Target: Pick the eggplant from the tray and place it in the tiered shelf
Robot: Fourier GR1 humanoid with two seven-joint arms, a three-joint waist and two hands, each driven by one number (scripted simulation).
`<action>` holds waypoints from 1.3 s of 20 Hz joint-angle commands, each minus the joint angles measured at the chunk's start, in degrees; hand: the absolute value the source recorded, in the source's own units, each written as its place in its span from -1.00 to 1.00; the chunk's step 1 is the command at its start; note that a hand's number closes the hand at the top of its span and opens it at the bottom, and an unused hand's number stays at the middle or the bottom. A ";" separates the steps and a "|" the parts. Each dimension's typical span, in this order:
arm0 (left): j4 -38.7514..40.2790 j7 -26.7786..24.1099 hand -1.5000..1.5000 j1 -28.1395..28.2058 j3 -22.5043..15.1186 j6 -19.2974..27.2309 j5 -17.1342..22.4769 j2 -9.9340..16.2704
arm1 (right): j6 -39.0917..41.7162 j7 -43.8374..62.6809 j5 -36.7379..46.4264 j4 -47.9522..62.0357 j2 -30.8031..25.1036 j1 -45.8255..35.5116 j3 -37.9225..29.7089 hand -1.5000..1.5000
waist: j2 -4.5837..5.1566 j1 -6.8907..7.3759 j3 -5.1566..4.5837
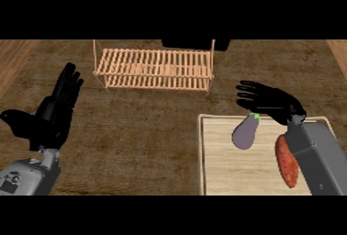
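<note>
Right fingers: we see the fingers (249, 94) of the right hand (274, 104) spread and relaxed, holding nothing; they point toward the upper left, just above the green stem end of the eggplant
Right hand position: it hovers at the far edge of the tray (220, 170), its forearm lying over the tray's right side; whether a fingertip touches the stem we cannot tell
Eggplant: the eggplant (245, 131) lies on the tray, near its far edge, tilted, with the stem up toward our hand and the thick purple end lower left
Neighbour on tray: a long reddish vegetable (287, 161) lies just beside the forearm, apart from the eggplant
Left hand: the left hand (55, 112) rests at the view's left, fingers straight and up, nothing in it
Tiered shelf: the tiered shelf (154, 69) of light wooden slats stands at the far side of the counter (136, 137), to the upper left of the tray, well apart from the eggplant
Step in hand: we judge it is the reach and grasp; nothing is lifted yet
How to do it well: we should lower the palm over the thick middle, not the narrow stem, and set thumb and fingers across the body
Caution: the skin looks smooth and round, so it may roll; we should also keep clear of the reddish vegetable
</note>
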 commanded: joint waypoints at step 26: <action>0.22 -2.42 0.00 3.74 1.45 -0.46 -1.11 -2.23 | 56.51 14.45 9.49 20.59 -4.70 -36.56 19.08 -1.00 | -0.36 -1.90 0.15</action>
